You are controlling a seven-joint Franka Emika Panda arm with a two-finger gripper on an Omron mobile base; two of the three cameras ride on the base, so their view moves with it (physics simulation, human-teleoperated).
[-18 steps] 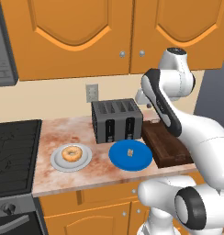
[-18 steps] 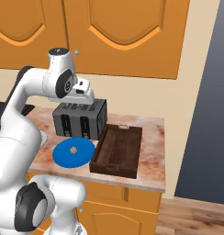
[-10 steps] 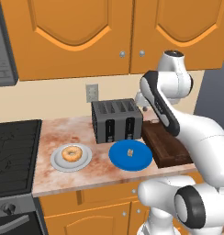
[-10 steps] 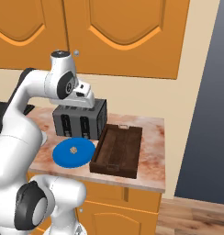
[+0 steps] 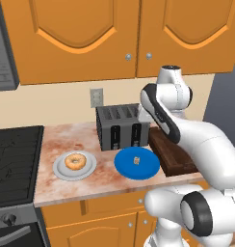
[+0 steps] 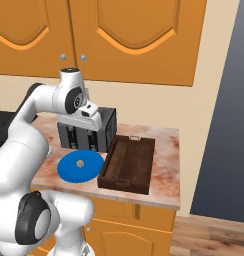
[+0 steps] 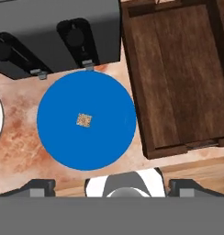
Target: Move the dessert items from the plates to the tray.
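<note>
Tool [image 7: 111, 182]: jaws spread wide, empty, held high over the desk [image 5: 61, 188], apparently to survey before a pick. Pastry cube [image 7: 84, 120]: centre of blue plate [image 7: 54, 137], directly below the tool, well apart. Donut [image 5: 74, 161]: on grey plate [image 5: 61, 171], further left. Tray [image 7: 178, 69]: bare, just beside the blue plate

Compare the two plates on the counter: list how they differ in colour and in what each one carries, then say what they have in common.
Colour: the blue plate is bright blue, while the grey-white plate is pale.
Load: the blue plate carries a small tan pastry cube; the grey-white plate carries a much larger glazed ring donut.
Place: the blue plate lies beside the tray; the grey-white plate lies farther off, nearer the stove.
Shared: both are round, flat and of like size.
</note>
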